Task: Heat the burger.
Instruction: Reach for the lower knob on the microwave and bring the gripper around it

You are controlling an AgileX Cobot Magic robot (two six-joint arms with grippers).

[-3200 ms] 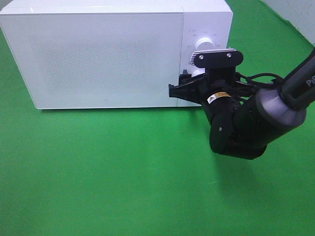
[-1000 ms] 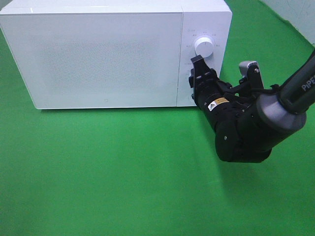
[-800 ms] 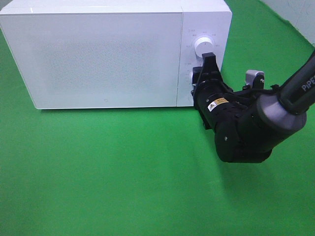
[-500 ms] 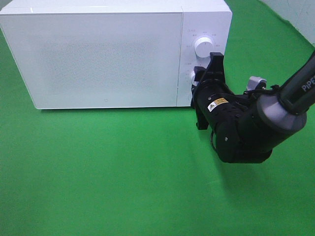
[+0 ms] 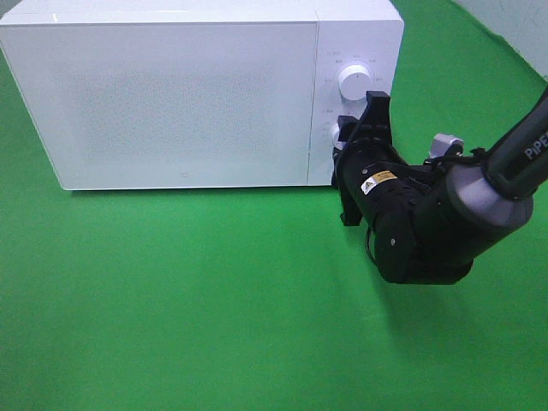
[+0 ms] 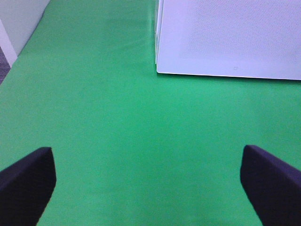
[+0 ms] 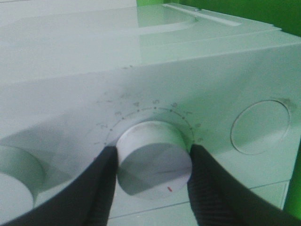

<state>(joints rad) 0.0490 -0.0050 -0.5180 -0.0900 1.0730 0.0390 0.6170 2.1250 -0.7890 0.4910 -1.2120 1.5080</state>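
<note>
bright, even light; black right arm [image 5: 419,227] casts soft shadow on green cloth tabletop [image 5: 171,300]; wrist views slightly blurred.

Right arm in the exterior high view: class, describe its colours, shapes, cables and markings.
The right arm is bulky, rounded and black, with a grey cylindrical link, a thin black cable, a small yellow-and-white sticker and white lettering.

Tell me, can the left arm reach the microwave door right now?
Probably yes. The left gripper is open and empty, and only bare green cloth lies between it and the microwave door. The right gripper is off at a knob, not in the way.
</note>
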